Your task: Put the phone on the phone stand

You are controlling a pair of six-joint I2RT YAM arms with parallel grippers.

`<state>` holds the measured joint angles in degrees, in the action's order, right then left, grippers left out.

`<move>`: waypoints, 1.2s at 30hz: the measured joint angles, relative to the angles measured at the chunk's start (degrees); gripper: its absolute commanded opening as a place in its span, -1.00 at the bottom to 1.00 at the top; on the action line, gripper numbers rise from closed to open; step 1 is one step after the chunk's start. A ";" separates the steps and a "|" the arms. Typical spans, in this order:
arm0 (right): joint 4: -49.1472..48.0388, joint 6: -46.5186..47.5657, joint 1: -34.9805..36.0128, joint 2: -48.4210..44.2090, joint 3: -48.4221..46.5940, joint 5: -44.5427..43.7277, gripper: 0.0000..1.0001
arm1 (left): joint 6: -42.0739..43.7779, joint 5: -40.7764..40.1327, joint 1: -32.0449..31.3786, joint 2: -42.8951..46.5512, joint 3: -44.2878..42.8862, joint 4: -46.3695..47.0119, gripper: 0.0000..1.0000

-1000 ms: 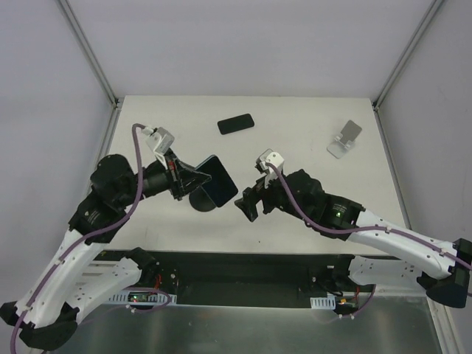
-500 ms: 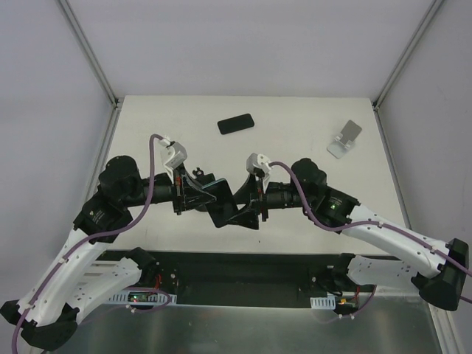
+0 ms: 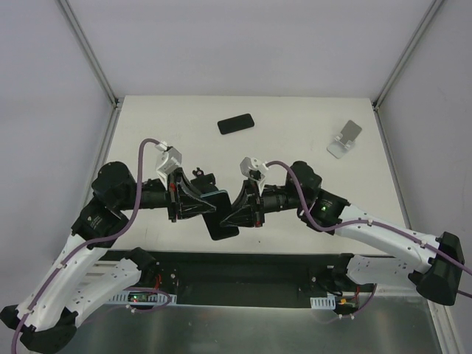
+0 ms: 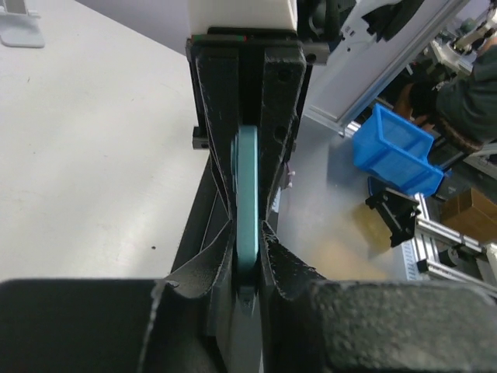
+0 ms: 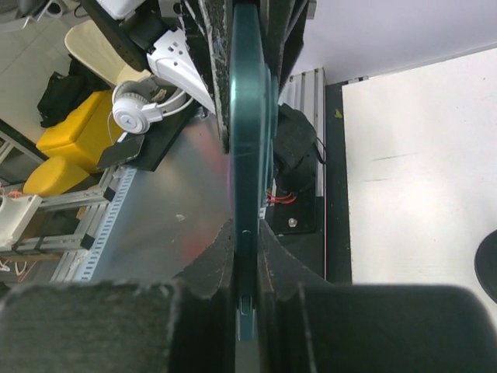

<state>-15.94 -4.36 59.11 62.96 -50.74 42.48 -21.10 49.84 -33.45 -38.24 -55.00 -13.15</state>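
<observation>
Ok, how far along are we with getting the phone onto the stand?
Done: the phone is picked up. The phone is held in the air, apart from the phone stand, which holds nothing. In hand: the left gripper and right gripper are both clamped on the teal-edged phone. Left: free a gripper and set the phone on the stand.

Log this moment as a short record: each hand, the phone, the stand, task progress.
left hand: shut on the teal-edged phone
right hand: shut on the same phone, from the opposite side
phone: in the air, held by both hands
stand: far right of the table, nothing on it
task progress: phone picked up, not yet on the stand
</observation>
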 measured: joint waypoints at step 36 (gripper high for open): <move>2.08 0.31 3.78 0.31 1.05 -10.21 0.52 | -0.92 -2.73 0.00 -1.18 0.37 -0.50 -1.00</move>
<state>-13.87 -4.05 62.89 63.26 -49.69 32.27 -22.02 47.11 -33.45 -39.42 -54.63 -13.65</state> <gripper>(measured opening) 0.458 0.049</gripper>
